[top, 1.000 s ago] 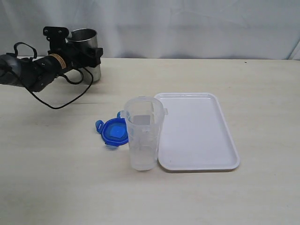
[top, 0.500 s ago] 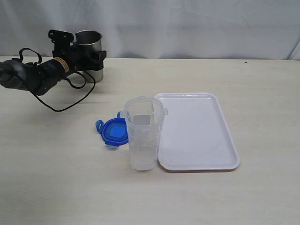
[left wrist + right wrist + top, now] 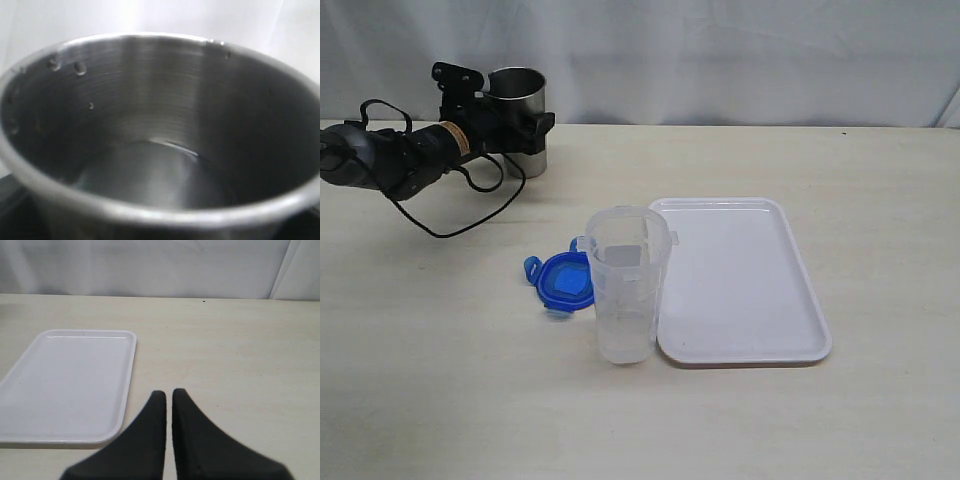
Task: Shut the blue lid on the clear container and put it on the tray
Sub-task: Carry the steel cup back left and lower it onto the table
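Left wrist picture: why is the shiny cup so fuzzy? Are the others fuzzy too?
Left wrist view: the round shiny steel cup fills the frame, its rim blurred, glare streaking its inner wall. Exterior view: sharp, evenly lit, faint shadows. Right wrist view: the flat white plastic tray is clear; the black pincer looks soft.

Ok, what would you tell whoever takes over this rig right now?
Left gripper: closed around the steel cup at the back of the table.
Right gripper: shut, empty, over bare table near the tray.
Blue lid: flat on the table beside the clear container, which stands upright and open at the tray's edge, not on it.
Done: nothing yet.
Left: fit lid, snap it shut, set container on tray.
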Controlling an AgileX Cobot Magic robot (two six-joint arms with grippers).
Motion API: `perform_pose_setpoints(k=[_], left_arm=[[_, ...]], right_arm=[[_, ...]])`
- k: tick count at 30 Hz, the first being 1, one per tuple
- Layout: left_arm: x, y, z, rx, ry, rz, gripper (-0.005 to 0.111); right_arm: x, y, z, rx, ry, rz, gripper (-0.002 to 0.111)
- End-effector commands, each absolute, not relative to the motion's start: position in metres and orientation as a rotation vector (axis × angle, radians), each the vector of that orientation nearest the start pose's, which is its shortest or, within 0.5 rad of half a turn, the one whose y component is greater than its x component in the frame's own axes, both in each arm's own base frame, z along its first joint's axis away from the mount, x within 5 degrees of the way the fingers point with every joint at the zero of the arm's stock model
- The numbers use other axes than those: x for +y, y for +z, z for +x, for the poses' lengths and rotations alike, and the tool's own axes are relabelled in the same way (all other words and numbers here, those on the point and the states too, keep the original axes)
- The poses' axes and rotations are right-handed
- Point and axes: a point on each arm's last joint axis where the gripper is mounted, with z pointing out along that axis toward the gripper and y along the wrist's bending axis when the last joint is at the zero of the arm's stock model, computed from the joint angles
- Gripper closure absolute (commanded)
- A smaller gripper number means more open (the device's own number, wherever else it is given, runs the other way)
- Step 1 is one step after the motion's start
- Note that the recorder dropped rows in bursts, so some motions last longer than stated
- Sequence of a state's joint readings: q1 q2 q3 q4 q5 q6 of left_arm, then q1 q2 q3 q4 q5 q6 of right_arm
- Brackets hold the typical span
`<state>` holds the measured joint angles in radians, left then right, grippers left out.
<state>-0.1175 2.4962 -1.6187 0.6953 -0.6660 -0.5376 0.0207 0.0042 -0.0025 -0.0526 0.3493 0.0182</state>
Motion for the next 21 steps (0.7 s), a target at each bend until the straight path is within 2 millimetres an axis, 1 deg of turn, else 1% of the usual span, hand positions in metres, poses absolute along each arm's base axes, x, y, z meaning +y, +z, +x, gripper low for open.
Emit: perform_pose_setpoints(k=[1, 7, 9, 11, 13, 18, 19, 21], left_arm=[[-0.0969, 0.0834, 0.5143, 1.769, -0.425, 0.434, 0.107], [-0.0963, 0.0818, 0.5142, 1.788, -0.417, 0.434, 0.107], [-0.0952, 0.08, 0.5143, 1.815, -0.42, 0.409, 0.104], [-0.0946, 0.079, 0.5143, 1.832, -0.425, 0.389, 0.096], [-0.0946, 0.079, 0.5143, 1.832, -0.425, 0.389, 0.084], [-0.0946, 0.079, 0.5143, 1.832, -0.425, 0.389, 0.047], [-0.095, 0.0793, 0.5142, 1.828, -0.43, 0.393, 0.043], [-0.0969, 0.0785, 0.5128, 1.828, -0.435, 0.435, 0.039]], right_arm=[[-0.001, 0.1821, 0.0535, 1.827, -0.039, -0.04, 0.104], [-0.001, 0.1821, 0.0535, 1.827, -0.039, -0.04, 0.104], [-0.001, 0.1821, 0.0535, 1.827, -0.039, -0.04, 0.104], [-0.001, 0.1821, 0.0535, 1.827, -0.039, -0.04, 0.104], [-0.001, 0.1821, 0.0535, 1.827, -0.039, -0.04, 0.104], [-0.001, 0.1821, 0.0535, 1.827, -0.039, -0.04, 0.104], [-0.001, 0.1821, 0.0535, 1.827, -0.039, -0.04, 0.104], [-0.001, 0.1821, 0.0535, 1.827, -0.039, -0.04, 0.104]])
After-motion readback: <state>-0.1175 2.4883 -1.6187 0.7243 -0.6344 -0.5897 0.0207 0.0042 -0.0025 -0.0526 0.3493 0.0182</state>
